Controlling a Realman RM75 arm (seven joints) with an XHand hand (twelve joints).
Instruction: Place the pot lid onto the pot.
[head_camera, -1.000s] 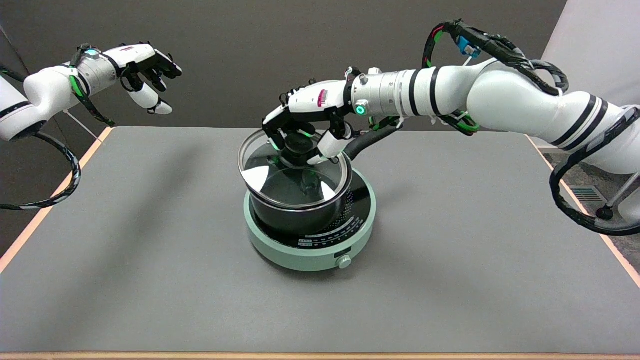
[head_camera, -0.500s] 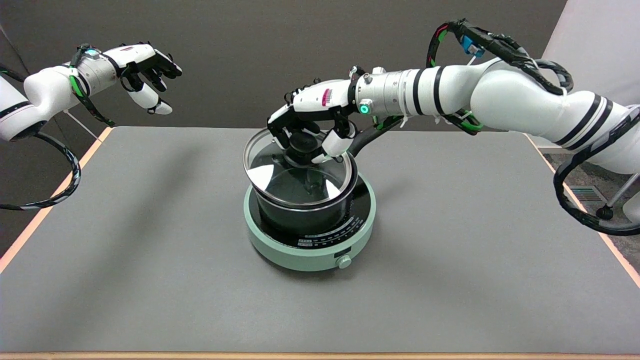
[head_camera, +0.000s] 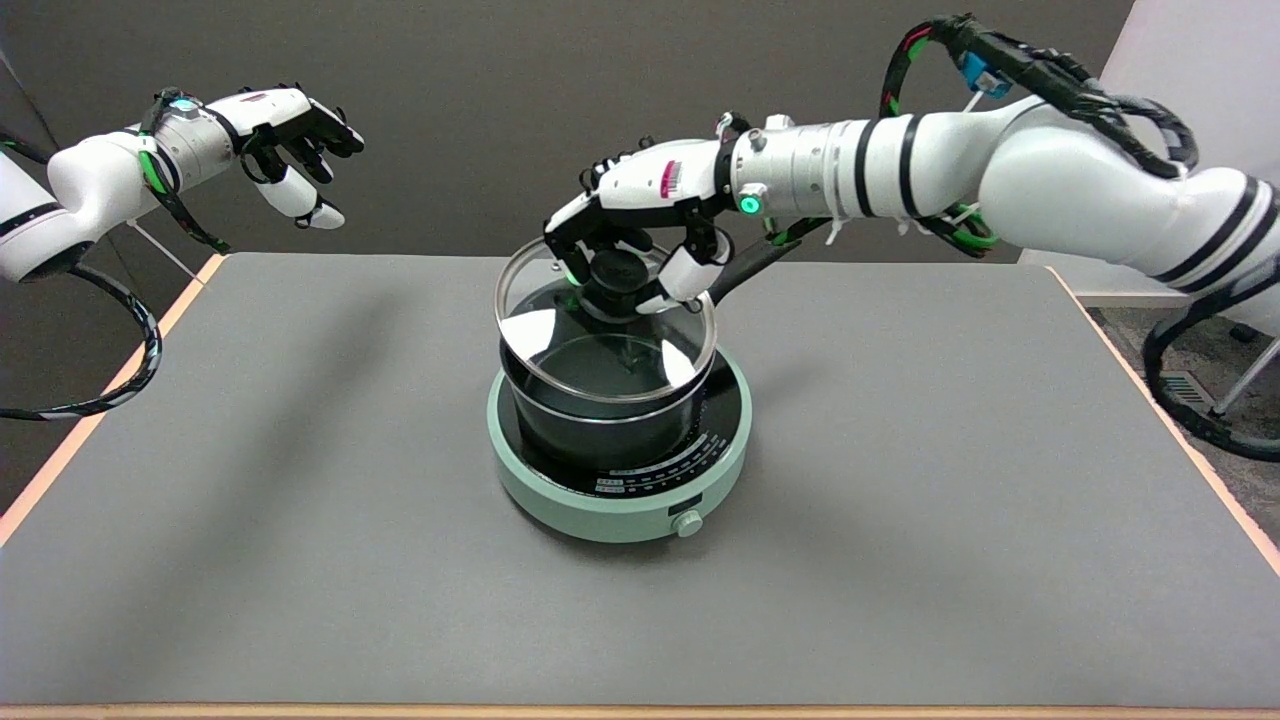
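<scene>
Holding the pot lid (head_camera: 605, 322) by its knob, the right hand (head_camera: 640, 235) is hovering it, tilted, just over the pot (head_camera: 600, 420); lifting it off is under way.

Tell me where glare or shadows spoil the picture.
Head view: bright white glare on the glass pot lid, left and right of centre, hides part of the pot interior; soft shadows lie on the grey table; the right hand looks sharp.

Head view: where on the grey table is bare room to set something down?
Bare grey table spreads left, right and in front of the mint-green induction cooker. The centre is crowded: black pot, glass lid, right robot hand gripping its knob.
</scene>
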